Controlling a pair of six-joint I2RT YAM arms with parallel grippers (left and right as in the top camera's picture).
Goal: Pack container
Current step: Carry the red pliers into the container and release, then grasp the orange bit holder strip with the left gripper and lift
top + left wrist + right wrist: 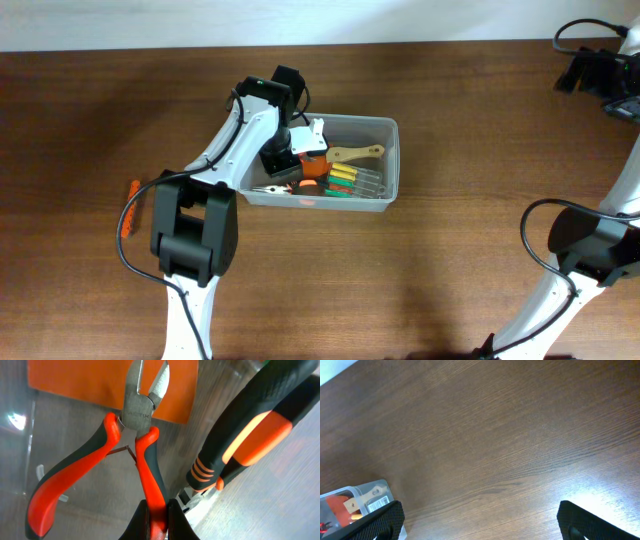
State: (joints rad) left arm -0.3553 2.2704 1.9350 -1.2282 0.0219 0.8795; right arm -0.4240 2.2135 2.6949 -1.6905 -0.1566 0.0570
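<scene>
Orange tool [130, 208] lies on the table [450, 250], far left. Left gripper [158, 515] is down inside the container [392, 160] at mid-table, fingers pinched on one handle of the pliers [136, 412]. Right gripper [480, 522] is far right, spread wide, holding nothing.

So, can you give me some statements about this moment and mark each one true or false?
1. The left gripper grips one handle of the pliers. True.
2. The right gripper is shut on a tool. False: it is open, over the table.
3. The container holds a wooden-handled brush. True.
4. Every orange item is inside the container. False: one orange item lies on the table, outside it.
</scene>
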